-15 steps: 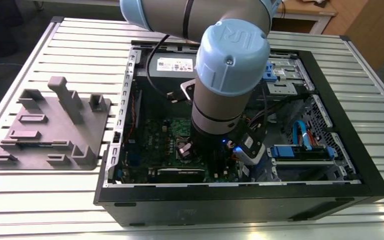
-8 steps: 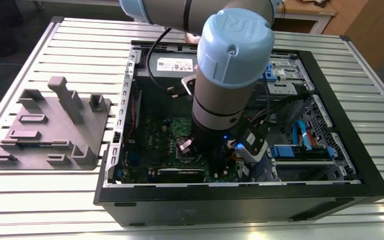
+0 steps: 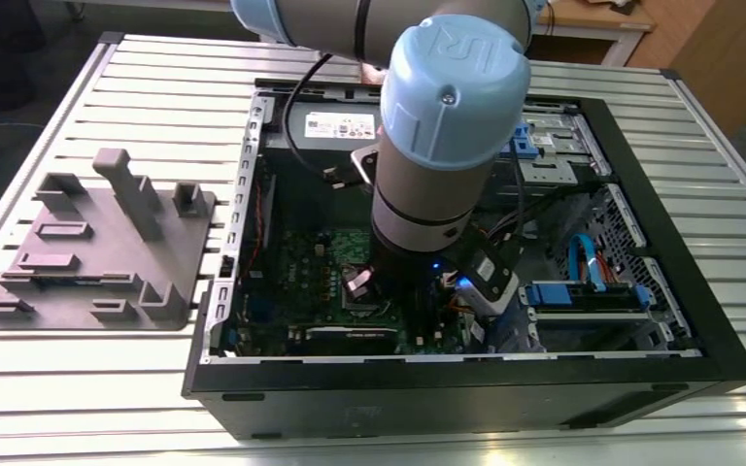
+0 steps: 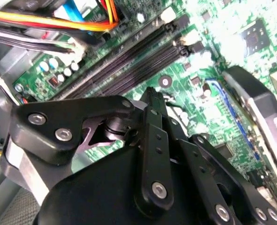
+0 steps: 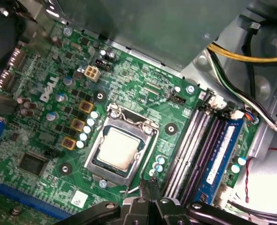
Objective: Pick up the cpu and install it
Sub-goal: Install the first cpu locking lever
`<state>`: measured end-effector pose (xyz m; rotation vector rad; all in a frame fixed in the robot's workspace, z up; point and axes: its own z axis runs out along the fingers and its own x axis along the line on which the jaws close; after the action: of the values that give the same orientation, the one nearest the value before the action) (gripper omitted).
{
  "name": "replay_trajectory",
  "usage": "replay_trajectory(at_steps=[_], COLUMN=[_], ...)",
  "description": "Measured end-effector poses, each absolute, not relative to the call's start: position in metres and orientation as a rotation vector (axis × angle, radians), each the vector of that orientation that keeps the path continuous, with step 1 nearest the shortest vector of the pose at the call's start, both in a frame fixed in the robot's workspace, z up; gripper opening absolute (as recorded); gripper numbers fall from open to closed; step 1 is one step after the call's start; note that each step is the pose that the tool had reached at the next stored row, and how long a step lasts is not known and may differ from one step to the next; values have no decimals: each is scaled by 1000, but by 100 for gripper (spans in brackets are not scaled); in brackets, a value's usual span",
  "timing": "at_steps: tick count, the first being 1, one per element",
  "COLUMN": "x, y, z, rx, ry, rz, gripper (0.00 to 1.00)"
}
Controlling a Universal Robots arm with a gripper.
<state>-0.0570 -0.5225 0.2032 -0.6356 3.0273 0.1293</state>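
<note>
Jaws are brought together tip to tip with nothing between them. In the second wrist view the gripper (image 4: 152, 91) ends in one narrow black point, its fingers (image 4: 152, 140) lying against each other and the linkage arms folded in on either side. Beyond the tip lies the green motherboard (image 4: 209, 89), with the long dark memory slots (image 4: 129, 65) running past it. A bundle of orange, yellow and black cables (image 4: 44, 21) crosses one corner, and a black card (image 4: 263, 117) stands on the board further off.

In the first wrist view the cpu (image 5: 117, 149) lies flat in its socket (image 5: 129, 121), silver top up and square to the metal frame around it. The gripper (image 5: 150, 184) is apart from the cpu. Its closed tip is over the motherboard (image 5: 143, 79) just beside a corner of the socket, between the socket and the memory slots (image 5: 190, 145). Whether the tip touches the board cannot be told. Yellow and black cables (image 5: 242, 56) run over the bare metal of the computer case (image 5: 176, 28) near the slots.

In the exterior view the arm (image 3: 445, 146) reaches straight down into the open computer case (image 3: 477, 388), which lies on its side on a slatted metal table (image 3: 101, 388). The arm's lower end is over the motherboard (image 3: 302, 257). A grey plastic fixture (image 3: 88, 252) with upright posts lies on the table at the exterior view's left of the case, near it but not touching.
</note>
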Motion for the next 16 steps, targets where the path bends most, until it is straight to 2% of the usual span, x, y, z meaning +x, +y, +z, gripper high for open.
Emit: replay_trajectory(at_steps=[16], x=[-87], y=[-509], z=[212], rx=[-628], ry=[3018], rz=[126], gripper=[10])
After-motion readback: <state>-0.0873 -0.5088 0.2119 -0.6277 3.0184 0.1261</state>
